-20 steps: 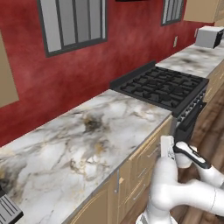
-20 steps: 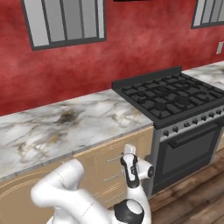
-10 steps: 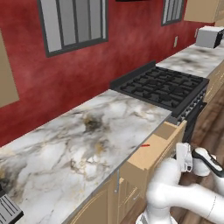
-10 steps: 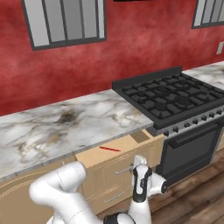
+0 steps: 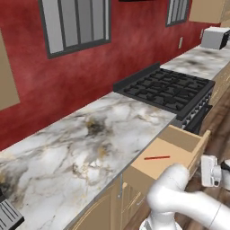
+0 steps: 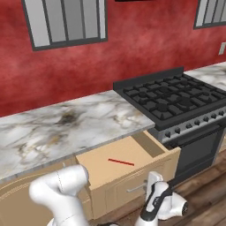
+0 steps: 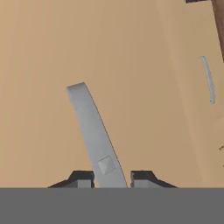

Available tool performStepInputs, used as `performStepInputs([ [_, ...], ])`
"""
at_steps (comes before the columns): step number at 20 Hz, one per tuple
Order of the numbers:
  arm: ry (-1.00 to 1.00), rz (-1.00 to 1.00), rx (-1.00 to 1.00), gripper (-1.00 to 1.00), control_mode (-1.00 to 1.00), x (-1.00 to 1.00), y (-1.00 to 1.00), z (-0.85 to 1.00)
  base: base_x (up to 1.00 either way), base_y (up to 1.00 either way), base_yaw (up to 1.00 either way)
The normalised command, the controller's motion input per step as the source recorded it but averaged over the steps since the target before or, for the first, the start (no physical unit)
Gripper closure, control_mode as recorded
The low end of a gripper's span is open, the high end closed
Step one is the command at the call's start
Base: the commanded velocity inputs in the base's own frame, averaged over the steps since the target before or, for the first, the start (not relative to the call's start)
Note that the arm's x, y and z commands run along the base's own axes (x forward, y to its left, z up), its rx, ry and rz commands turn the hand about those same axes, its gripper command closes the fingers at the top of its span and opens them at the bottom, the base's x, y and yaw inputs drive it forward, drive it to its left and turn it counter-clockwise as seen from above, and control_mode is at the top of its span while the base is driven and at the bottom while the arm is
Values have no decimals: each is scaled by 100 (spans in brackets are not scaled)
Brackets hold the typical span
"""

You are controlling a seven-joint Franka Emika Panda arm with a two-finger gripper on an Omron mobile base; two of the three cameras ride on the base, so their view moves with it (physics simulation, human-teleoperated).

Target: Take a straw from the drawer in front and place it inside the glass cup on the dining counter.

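The drawer (image 5: 179,143) (image 6: 137,150) stands pulled out from under the marble counter. A thin red straw (image 5: 157,157) (image 6: 121,162) lies flat on its floor. My gripper (image 5: 203,169) (image 6: 151,180) is at the drawer's front panel. In the hand view my gripper (image 7: 112,178) is shut on the grey drawer handle (image 7: 92,127), which runs up between the two dark fingertips (image 7: 81,178). The glass cup and the dining counter are out of view.
A black gas stove (image 5: 168,87) (image 6: 176,97) sits just right of the drawer, with its oven door below. The marble counter (image 5: 81,143) runs left along the red wall. Another cabinet handle (image 7: 208,80) is on the tan front beside me. A white appliance (image 5: 215,37) stands far right.
The drawer has slid out from shut to wide open, my hand moving back with its handle. The red straw has come into sight inside.
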Motion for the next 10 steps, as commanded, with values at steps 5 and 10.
performStepInputs([
  [5, 10, 5, -3, 100, -100, -75, -100, 0, 0, 0, 0],
  [10, 34, 1, -20, -100, -100, -47, -76, 0, 0, 0, 0],
])
